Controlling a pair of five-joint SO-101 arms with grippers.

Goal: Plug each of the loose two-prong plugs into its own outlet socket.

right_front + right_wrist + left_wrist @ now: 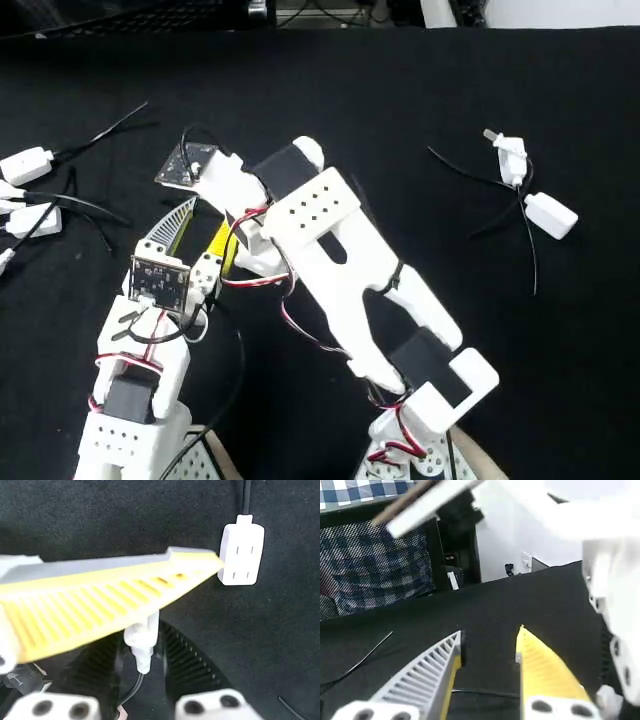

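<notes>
Right wrist view: we're getting a blurred yellow ribbed part (125, 585) crossing near the lens, and we're not resolving whose it is. It's covering the plug (142, 640) at the end opposite its cable and overlapping one edge of the outlet socket (241, 555), whose cable is running out of frame. High view: white pieces (6, 190) are getting clipped by the picture's edge. Prongs on the loose plug (510, 152) are showing too small to count.
</notes>
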